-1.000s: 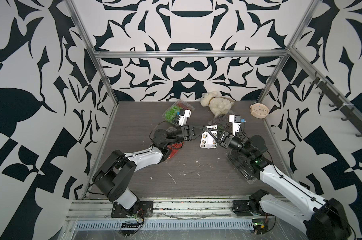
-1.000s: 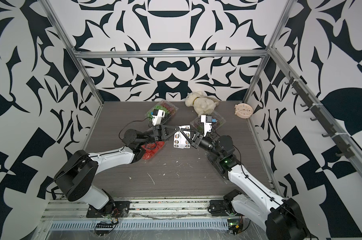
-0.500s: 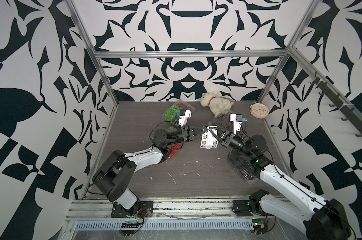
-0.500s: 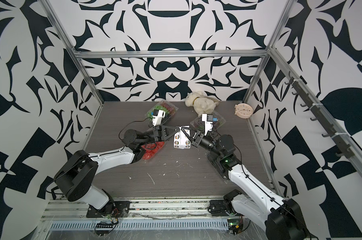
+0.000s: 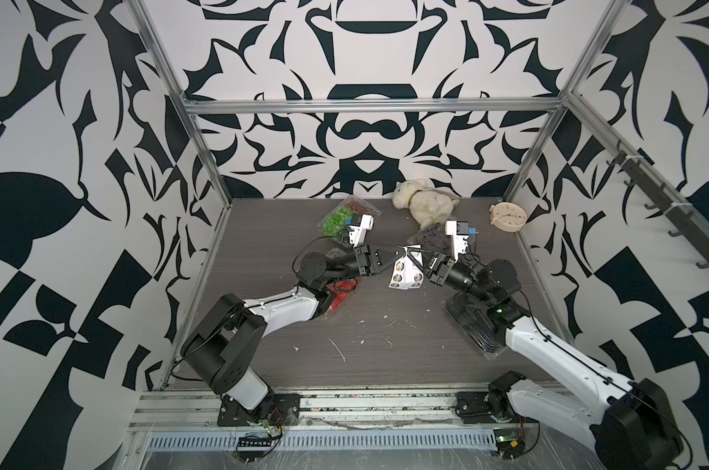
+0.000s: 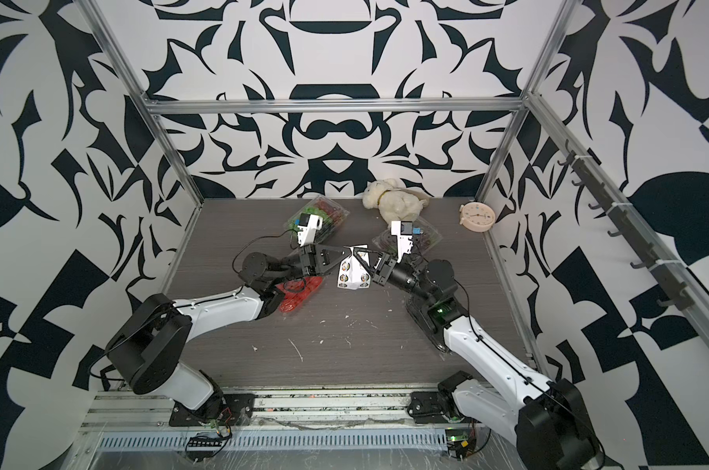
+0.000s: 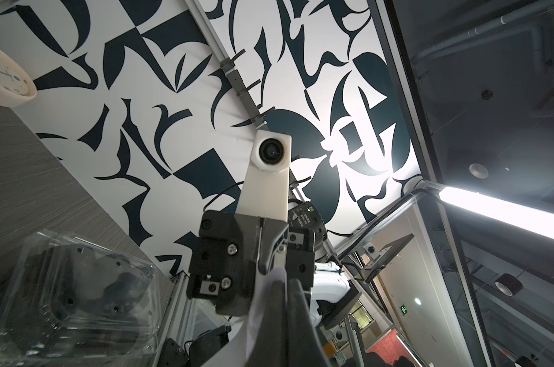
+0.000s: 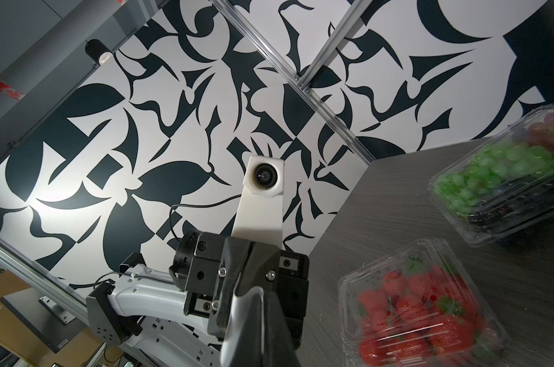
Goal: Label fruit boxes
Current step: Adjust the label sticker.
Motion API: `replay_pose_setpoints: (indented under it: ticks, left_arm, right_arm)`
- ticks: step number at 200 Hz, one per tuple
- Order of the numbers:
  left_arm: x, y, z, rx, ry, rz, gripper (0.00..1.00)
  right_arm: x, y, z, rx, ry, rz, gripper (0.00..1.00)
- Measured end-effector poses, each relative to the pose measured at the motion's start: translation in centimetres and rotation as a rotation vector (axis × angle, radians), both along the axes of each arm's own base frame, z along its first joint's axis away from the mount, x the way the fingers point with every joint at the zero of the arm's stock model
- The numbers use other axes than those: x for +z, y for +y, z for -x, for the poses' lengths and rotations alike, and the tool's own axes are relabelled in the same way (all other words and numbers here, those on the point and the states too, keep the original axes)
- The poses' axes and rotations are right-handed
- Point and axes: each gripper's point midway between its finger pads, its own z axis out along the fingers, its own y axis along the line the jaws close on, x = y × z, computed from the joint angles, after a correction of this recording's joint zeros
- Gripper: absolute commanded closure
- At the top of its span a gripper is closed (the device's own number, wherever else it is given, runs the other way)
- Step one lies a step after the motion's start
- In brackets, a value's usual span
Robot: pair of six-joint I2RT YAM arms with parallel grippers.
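Left tool (image 5: pixel 401 256) and right tool (image 5: pixel 413 254) meet tip to tip above the worktop (image 5: pixel 377 342). Both are clamped tight on a white sticker sheet (image 5: pixel 403 277) hanging between them. A strawberry box (image 5: pixel 341 292) lies just beneath the left tool. A box (image 5: pixel 430 235) of dark fruit sits behind the right tool, a grape box (image 5: pixel 338 217) behind the left tool, and a fourth clear box (image 5: pixel 468 329) under the right arm.

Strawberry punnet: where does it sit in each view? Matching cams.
Both top views: strawberry punnet lies partly under the left arm.
Left wrist: not in it.
Right wrist: strawberry punnet, nearer the camera than the grape punnet.
Shared landmark: that grape punnet, behind the strawberries towards the back wall in both top views; the left wrist lacks it.
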Motion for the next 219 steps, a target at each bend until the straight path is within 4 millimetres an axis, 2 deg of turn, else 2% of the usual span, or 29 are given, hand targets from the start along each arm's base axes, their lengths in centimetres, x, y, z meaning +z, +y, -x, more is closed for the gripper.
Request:
replay_pose_setpoints:
  ticks: [74, 90, 109, 140, 180, 219]
  left_arm:
    - [-0.1, -0.1, 0.1, -0.008, 0.0, -0.005, 1.0]
    - [-0.1, -0.1, 0.2, -0.011, -0.001, -0.006, 1.0]
    - [0.0, -0.2, 0.6, -0.02, -0.011, -0.002, 1.0]
    - [0.3, 0.0, 0.6, -0.015, -0.023, 0.003, 1.0]
    - [0.4, 0.3, 0.3, -0.003, -0.03, 0.006, 1.0]
    - [0.4, 0.3, 0.3, -0.003, -0.03, 0.006, 1.0]
  right_arm:
    - [-0.7, 0.2, -0.2, 0.004, 0.02, 0.017, 1.0]
    - [-0.7, 0.0, 0.0, -0.004, 0.02, 0.024, 0.81]
    - [-0.7, -0.5, 0.3, -0.025, 0.018, 0.042, 0.75]
    - [0.0, -1.6, 1.3, -0.071, -0.009, 0.065, 0.56]
    - [1.5, -2.4, 2.7, -0.082, -0.065, 0.049, 0.53]
    - [-0.4, -1.6, 2.0, -0.049, -0.006, 0.057, 0.54]
